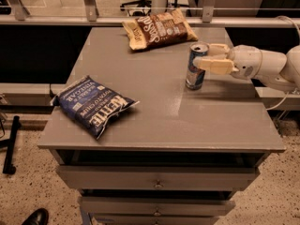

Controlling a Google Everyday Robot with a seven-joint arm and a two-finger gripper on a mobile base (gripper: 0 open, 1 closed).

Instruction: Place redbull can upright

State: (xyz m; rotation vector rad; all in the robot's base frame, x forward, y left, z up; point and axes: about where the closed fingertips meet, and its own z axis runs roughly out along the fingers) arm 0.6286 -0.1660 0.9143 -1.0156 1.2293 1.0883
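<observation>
The redbull can [195, 74], blue and silver with a silver top, stands upright on the grey table [154, 111] at its right side. My gripper [204, 56] reaches in from the right at the height of the can's upper half. Its near finger [213, 65] lies across the front of the can and its far finger [216, 48] runs behind the rim, so the can sits between them. The gripper is opening around the can, and the can's base rests on the table top.
A brown chip bag [158, 29] lies at the table's far edge, behind the can. A blue Kettle chip bag [93, 105] lies at the front left. Drawers [157, 182] sit under the table top. A rail [140, 20] runs behind the table.
</observation>
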